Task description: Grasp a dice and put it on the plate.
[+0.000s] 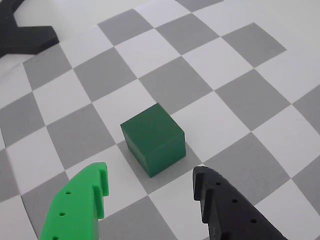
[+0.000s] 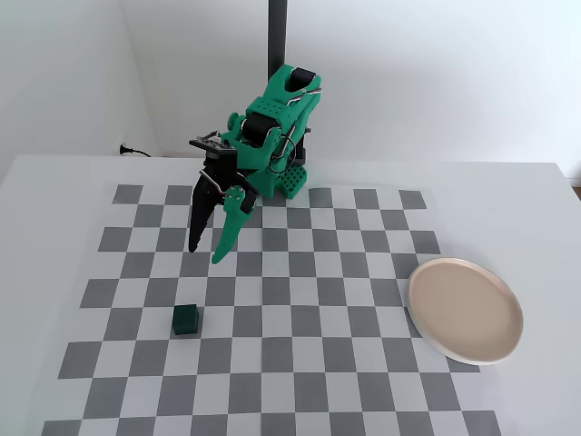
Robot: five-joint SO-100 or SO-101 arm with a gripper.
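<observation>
The dice (image 1: pixel 153 138) is a small dark green cube with plain faces, sitting on the checkerboard mat; in the fixed view it (image 2: pixel 186 319) lies at the front left. My gripper (image 1: pixel 148 179) is open and empty, its bright green finger (image 1: pixel 80 205) at the left and black finger (image 1: pixel 225 207) at the right, with the dice just ahead of the gap. In the fixed view the gripper (image 2: pixel 205 251) hangs above the mat, behind and above the dice. The plate (image 2: pixel 465 309), pale beige-pink with a white rim, lies at the right of the mat.
A grey and white checkerboard mat (image 2: pixel 300 363) covers the white table. The arm's green base (image 2: pixel 286 177) stands at the mat's back edge before a dark post (image 2: pixel 277 32). A black bracket (image 1: pixel 25 35) lies at the wrist view's top left.
</observation>
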